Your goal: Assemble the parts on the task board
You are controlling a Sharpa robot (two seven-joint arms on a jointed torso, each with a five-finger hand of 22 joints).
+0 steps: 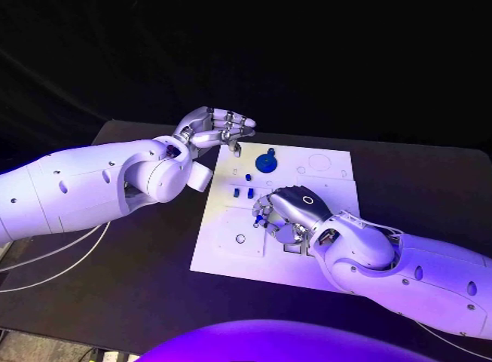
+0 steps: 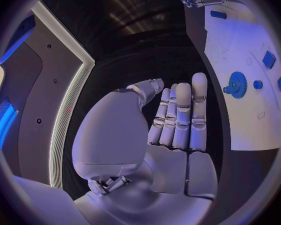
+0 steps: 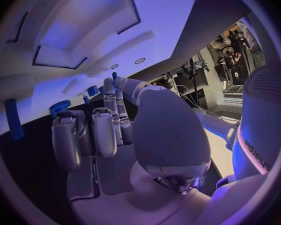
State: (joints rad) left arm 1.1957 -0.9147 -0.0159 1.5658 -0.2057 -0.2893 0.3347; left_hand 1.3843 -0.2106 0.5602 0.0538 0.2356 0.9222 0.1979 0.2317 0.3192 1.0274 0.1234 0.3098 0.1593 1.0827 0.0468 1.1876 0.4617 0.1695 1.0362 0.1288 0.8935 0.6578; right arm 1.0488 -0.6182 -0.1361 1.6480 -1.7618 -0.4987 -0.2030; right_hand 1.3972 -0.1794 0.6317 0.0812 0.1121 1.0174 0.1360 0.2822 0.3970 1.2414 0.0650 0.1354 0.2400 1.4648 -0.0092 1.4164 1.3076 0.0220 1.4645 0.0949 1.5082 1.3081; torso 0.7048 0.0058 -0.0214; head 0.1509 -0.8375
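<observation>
From the head camera, my left hand [image 1: 211, 127] hovers just past the far left corner of the task board [image 1: 226, 256], fingers curled in together with nothing that I can see between them. My right hand [image 1: 289, 213] lies low over the middle of the board, back turned up, fingers bent down toward the surface. A small blue part [image 1: 263, 219] shows at my fingertips, but I cannot tell whether I am gripping it or only touching it. A round blue gear [image 1: 267, 161] sits on the far half of the board, well apart from my right hand and near my left. Three short blue pegs [image 1: 243, 192] stand between the gear and my right hand. The black table [image 1: 115, 294] lies around the board.

From my left wrist, my fingers [image 2: 184, 115] stand straight and pressed side by side, the thumb folded toward them, holding nothing. The board edge runs beside them, with the gear [image 2: 237, 84] and other blue pieces on it.

From my right wrist, my fingers [image 3: 106, 130] reach out toward the board, tips close to small blue parts [image 3: 90, 91]. A grip there is too hidden to judge. A blue bar [image 3: 13, 119] lies off to one side.
</observation>
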